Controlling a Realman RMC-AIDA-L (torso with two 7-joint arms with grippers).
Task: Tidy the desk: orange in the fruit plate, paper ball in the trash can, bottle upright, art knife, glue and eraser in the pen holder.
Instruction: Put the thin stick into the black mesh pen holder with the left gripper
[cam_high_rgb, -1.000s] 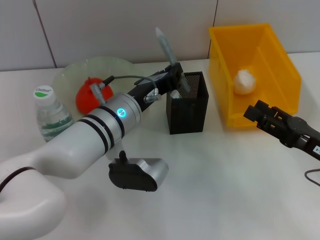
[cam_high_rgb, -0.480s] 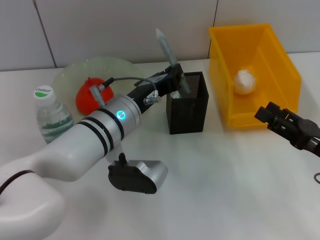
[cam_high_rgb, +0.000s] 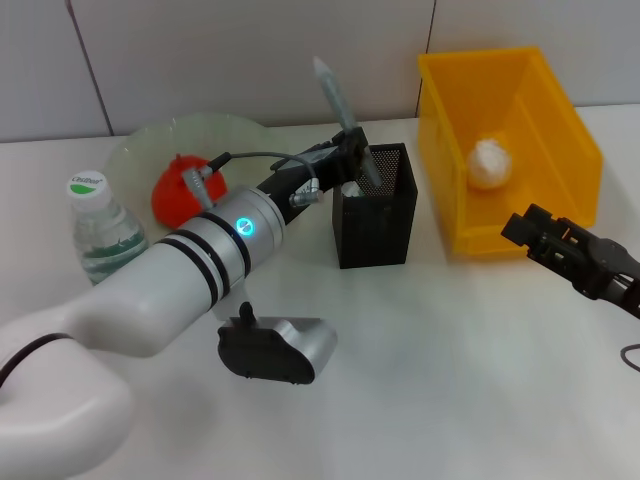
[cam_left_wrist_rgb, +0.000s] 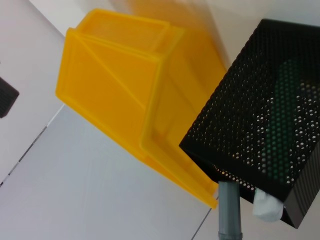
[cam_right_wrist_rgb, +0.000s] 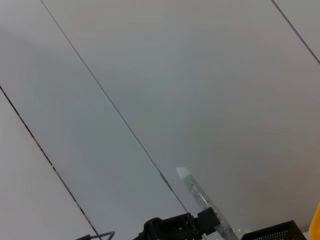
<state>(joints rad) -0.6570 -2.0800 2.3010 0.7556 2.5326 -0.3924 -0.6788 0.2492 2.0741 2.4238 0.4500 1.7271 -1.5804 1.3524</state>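
The glue (cam_high_rgb: 341, 112) is held clamped in the left gripper (cam_high_rgb: 352, 150) over the pen holder (cam_high_rgb: 376, 208), unmoved within the last second, so insertion is not yet done. The right gripper (cam_high_rgb: 524, 229) has been shifted slightly near the trash can (cam_high_rgb: 523, 120); whether it is open cannot be told.

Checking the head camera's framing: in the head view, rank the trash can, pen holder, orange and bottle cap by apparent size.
1. trash can
2. pen holder
3. orange, partly hidden by the left arm, so its rank is unsure
4. bottle cap

Left arm's a glossy white tube with black bands, a glowing cyan ring light, grey cable looping to its black pincer (cam_high_rgb: 352, 152); right pincer (cam_high_rgb: 522, 228) all matte black.
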